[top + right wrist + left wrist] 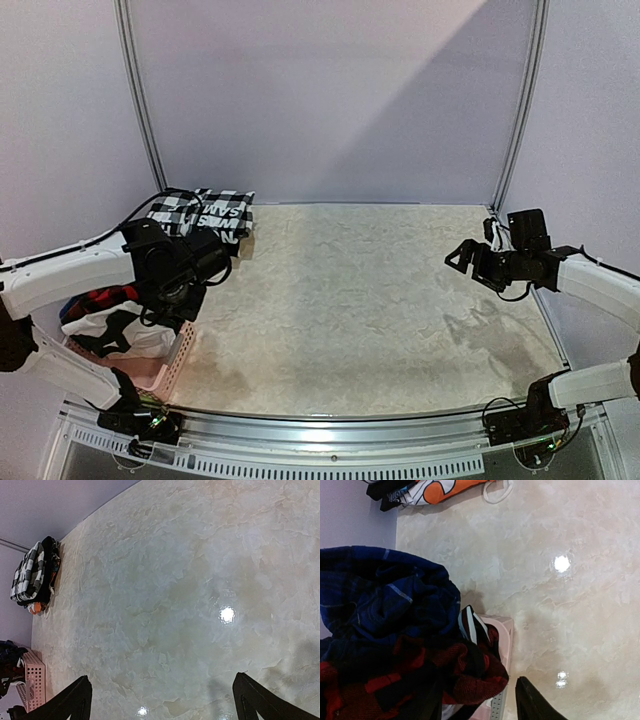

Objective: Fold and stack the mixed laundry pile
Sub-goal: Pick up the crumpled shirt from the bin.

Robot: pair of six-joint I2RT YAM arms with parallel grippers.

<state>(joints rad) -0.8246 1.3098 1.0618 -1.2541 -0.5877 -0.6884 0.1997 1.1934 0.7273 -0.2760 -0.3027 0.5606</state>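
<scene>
The mixed laundry pile (pixel 110 320) fills a pink basket (pixel 170 370) at the table's left edge. In the left wrist view a blue plaid piece (pixel 380 595) lies over the red-and-black plaid shirt (pixel 470 675), beside the basket rim (pixel 502 630). My left gripper (pixel 185 290) hangs over the pile. Its jaws stand half apart with the red-and-black cloth bulging between them (pixel 472 682). A thin gap shows beside the right finger (pixel 535 705). My right gripper (pixel 462 258) hovers wide open above bare table at the right (pixel 162 677), holding nothing.
A folded stack (pixel 205 212) topped by black-and-white check cloth sits at the back left corner, also visible as folded clothes (pixel 32 572) in the right wrist view. Orange and white cloth (pixel 430 490) shows in the left wrist view. Metal posts and walls border the marbled tabletop (pixel 380 290).
</scene>
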